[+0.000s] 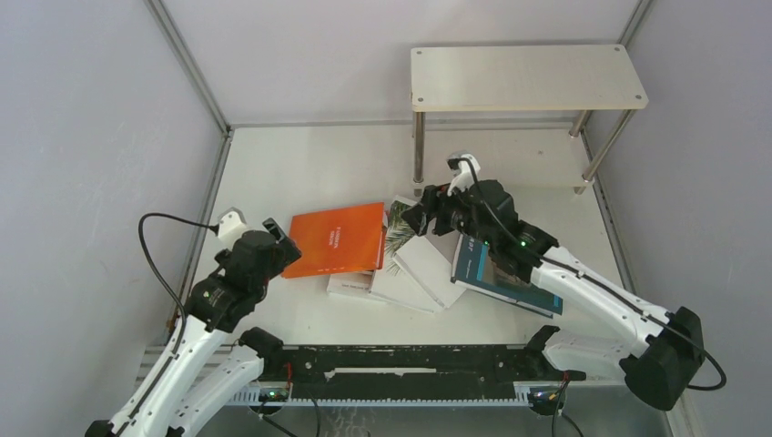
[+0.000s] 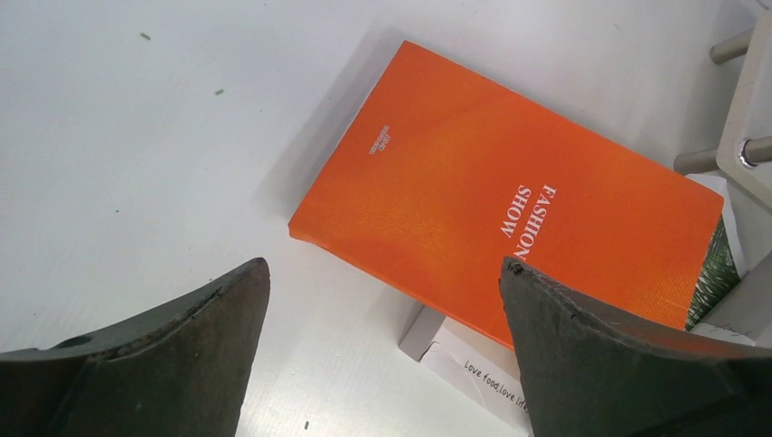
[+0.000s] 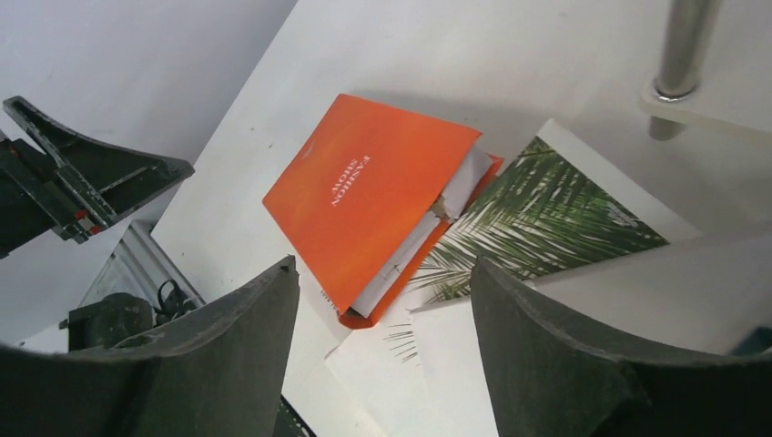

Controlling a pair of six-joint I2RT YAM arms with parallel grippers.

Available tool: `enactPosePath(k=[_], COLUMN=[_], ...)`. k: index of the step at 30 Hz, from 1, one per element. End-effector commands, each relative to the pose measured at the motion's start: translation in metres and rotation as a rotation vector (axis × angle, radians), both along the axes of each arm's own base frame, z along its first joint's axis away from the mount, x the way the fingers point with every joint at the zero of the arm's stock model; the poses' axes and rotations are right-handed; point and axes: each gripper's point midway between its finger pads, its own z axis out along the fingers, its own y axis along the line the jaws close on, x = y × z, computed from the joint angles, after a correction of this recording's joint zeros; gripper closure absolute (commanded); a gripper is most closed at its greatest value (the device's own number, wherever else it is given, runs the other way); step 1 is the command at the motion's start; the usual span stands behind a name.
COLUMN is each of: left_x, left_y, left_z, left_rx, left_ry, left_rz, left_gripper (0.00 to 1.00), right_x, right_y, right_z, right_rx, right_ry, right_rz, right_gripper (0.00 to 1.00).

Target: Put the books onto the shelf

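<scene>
Step in hand: first pick, none of the books shelved yet. The shelf [image 1: 528,77] stands at 1 o'clock on the table [image 1: 300,164], both of its boards bare as far as the overhead view shows. All five books lie in a loose fan at table centre. The orange book [image 1: 337,239] is at the fan's 9 o'clock, lying across a white book lettered "Love food" [image 2: 455,360] and a corner of the palm-leaf book [image 3: 546,209]. The plain grey-white book [image 1: 428,264] is in the middle and the teal book [image 1: 471,258] is at 4 o'clock, partly under my right arm. My left gripper [image 2: 384,266] is spread wide and empty, hovering at the orange book's 9 o'clock edge. My right gripper [image 3: 384,264] hangs over the fan's 12 o'clock end, jaws apart with nothing pinched that I can see. My judgement for the next move is to bring the right jaws down onto one exposed edge, likely the orange book's, and take a single cover rather than two. Then lift it clear of the overlap and carry it toward 1 o'clock.
</scene>
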Motion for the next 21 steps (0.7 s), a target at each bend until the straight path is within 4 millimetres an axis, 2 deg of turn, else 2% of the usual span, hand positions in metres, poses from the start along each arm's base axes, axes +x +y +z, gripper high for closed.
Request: enactPosePath(k=[1,8,13,21], left_x=[0.002,0.002,0.004,0.006], left_y=[0.000,-0.004,-0.007,-0.011], left_z=[0.016,0.020,0.020,0.019], left_rx=[-0.042,-0.071,-0.068,-0.064], left_ry=[-0.049,-0.057,-0.052,-0.050], left_rz=[0.028,0.033,0.031,0.030], left_gripper=[0.00,0.00,0.00,0.00], right_x=[-0.003,-0.003,-0.004,0.003], right_y=[0.018,0.040,0.061,0.072], right_z=[0.008,-0.021,-0.047,-0.071], right_rx=[0.010,-0.013,-0.023,0.001], right_ry=[0.049,0.205,0.299,0.394], right_rz=[0.018,0.008,0.020,0.013], right_gripper=[0.27,0.43,0.43,0.38])
